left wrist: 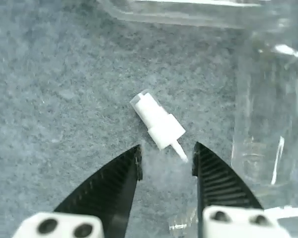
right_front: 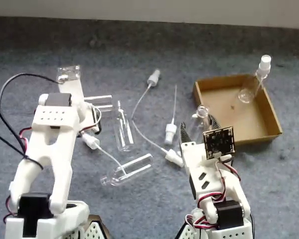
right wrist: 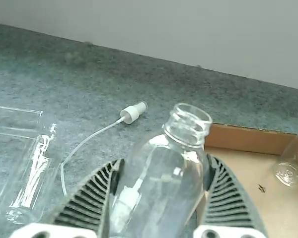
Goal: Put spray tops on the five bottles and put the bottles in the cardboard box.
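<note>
Partly hidden under its own arm in the high view, the left gripper [left wrist: 166, 153] holds its jaws open on either side of a loose spray top [left wrist: 158, 124], well apart from the cardboard box [right_front: 259, 137]. The right gripper [right wrist: 164, 166] has its jaws clamped on an uncapped bottle [right wrist: 164, 173] just outside the box. One capped bottle [right_front: 253, 82] leans inside the box. Four spray tops in all lie loose on the surface [right_front: 154, 199], with three bare bottles [right_front: 123, 130] [right_front: 127, 170] [right_front: 98, 102], one cut off by the arm.
</note>
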Robot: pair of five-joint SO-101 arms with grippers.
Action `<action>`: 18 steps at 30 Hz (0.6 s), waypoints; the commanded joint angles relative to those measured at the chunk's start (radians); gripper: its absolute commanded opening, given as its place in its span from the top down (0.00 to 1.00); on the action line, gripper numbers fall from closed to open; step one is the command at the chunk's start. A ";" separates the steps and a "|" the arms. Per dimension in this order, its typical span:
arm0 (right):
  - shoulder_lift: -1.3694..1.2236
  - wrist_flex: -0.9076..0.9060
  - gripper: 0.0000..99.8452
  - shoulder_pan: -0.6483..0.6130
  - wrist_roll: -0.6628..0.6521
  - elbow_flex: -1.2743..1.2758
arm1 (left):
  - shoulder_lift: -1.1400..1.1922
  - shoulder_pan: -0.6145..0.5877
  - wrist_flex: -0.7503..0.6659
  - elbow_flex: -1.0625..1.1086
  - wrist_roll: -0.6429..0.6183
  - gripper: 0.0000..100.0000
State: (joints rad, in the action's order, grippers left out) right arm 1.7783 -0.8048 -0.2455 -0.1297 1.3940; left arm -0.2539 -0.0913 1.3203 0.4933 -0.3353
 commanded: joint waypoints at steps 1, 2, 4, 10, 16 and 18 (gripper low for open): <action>0.012 0.028 0.88 0.013 0.009 -0.008 | 0.145 -0.048 0.014 -0.131 -0.183 0.85; 0.012 0.028 0.88 0.013 0.009 -0.008 | 0.183 -0.051 0.032 -0.151 -0.203 0.85; 0.012 0.028 0.88 0.013 0.009 -0.008 | 0.262 -0.050 0.091 -0.211 -0.247 0.85; 0.012 0.028 0.88 0.013 0.009 -0.008 | 0.513 -0.048 0.331 -0.487 -0.273 0.73; 0.012 0.028 0.88 0.013 0.009 -0.008 | 0.771 -0.048 0.396 -0.648 -0.270 0.76; 0.012 0.028 0.88 0.013 0.009 -0.008 | 0.840 -0.048 0.396 -0.677 -0.270 0.79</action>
State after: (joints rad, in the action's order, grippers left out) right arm 1.7783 -0.8048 -0.2455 -0.1297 1.3940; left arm 0.4887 -0.1327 1.6916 -0.0867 -0.5976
